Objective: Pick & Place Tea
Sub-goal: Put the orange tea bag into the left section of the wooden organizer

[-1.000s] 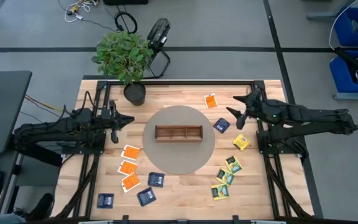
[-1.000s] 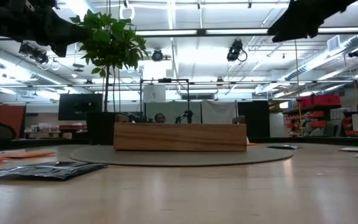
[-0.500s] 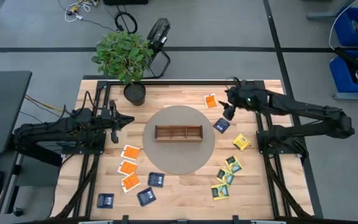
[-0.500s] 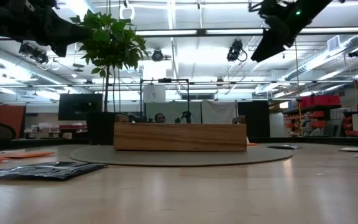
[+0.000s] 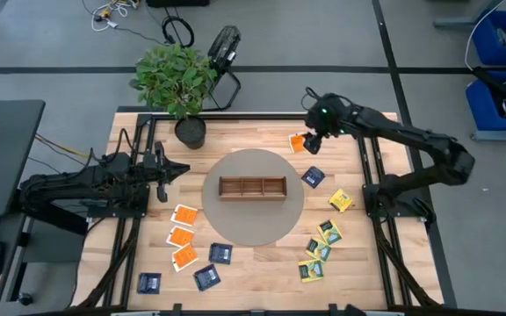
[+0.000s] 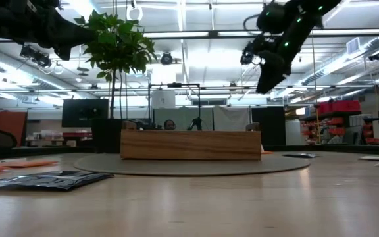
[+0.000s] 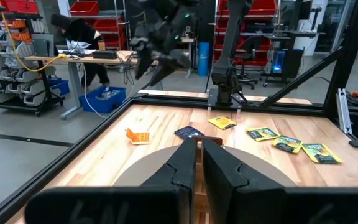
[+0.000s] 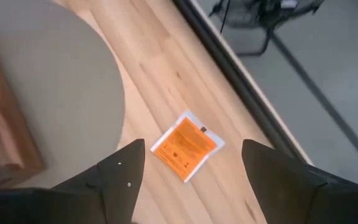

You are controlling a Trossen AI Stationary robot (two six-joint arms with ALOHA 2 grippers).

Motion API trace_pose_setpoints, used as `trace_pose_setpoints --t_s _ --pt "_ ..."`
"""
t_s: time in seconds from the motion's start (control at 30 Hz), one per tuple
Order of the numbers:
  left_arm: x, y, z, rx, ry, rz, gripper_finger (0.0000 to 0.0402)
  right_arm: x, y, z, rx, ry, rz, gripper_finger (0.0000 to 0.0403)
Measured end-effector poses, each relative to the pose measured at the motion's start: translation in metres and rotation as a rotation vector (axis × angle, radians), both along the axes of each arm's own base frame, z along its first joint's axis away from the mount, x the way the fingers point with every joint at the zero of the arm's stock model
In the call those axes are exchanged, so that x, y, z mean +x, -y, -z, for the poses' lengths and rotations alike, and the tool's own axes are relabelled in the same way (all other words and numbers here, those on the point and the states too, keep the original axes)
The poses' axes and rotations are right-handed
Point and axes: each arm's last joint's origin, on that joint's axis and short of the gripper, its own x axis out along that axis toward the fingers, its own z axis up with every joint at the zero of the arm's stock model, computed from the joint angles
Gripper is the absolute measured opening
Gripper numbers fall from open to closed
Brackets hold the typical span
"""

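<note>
One orange tea packet, flat, square, dark print, is lying beside round mat, directly under right gripper; fingers spread wide, holding nothing.

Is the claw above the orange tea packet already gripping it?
No. The right claw hangs open above the orange packet, which lies flat on the table.

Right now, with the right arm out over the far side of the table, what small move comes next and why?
Probably lower the right end effector straight down onto the orange tea packet. Its jaws stand open, the packet lies flat on the wood between them, and nothing is held yet.
</note>
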Motion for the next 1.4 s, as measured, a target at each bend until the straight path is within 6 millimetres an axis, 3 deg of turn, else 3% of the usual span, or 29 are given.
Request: trace_pose_setpoints --t_s 0.43,0.73,1.03,1.4 --pt "0.0 0.0 0.0 0.0 -0.001 0.0 0.0032 0.041 0.056 0.031 0.073 -0.142 -0.079 0.0278" --pt "0.0 0.0 0.0 -0.001 -0.002 0.001 0.0032 0.048 0.092 0.049 0.124 -0.22 -0.108 0.0278" --pt "0.0 0.0 0.001 0.022 -0.013 0.004 0.0032 0.051 0.109 0.08 0.158 -0.249 -0.184 0.0278" --pt "0.0 0.0 0.001 0.023 -0.014 0.005 0.0032 0.052 0.12 0.097 0.187 -0.216 -0.224 0.0278"
